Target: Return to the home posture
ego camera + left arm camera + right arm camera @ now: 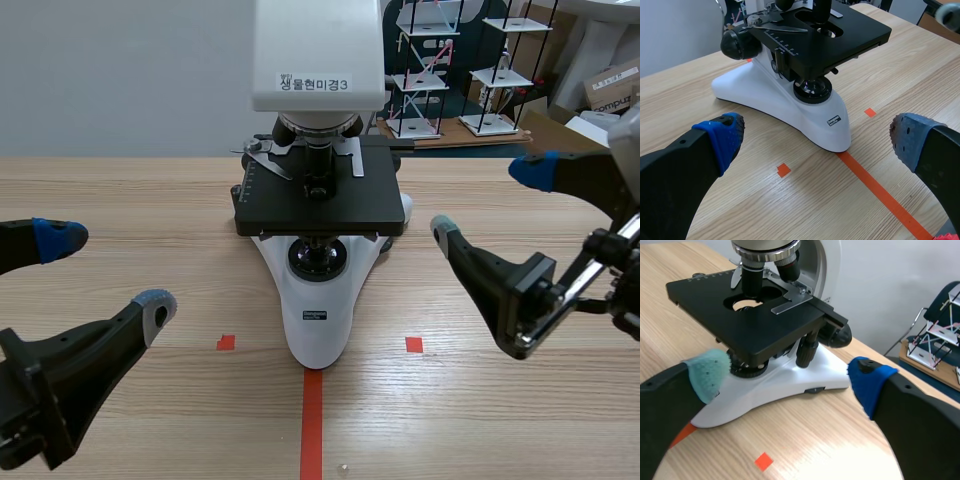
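A white microscope [318, 320] with a black stage [318, 205] stands in the middle of the wooden table, its head labelled on the front. My left gripper [105, 272] hangs open to the left of its base, nothing between the fingers. In the left wrist view the microscope [805, 107] lies ahead of the open gripper [815, 137]. My right gripper [490, 200] is open to the right of the stage, holding nothing. From the right wrist the microscope [775, 380] shows ahead between the spread fingers of that gripper [790, 375].
Past the table's far right edge stand small white tiered racks [420, 70] on a wooden board, with cardboard boxes [612, 88] beside them. A grey wall fills the back left.
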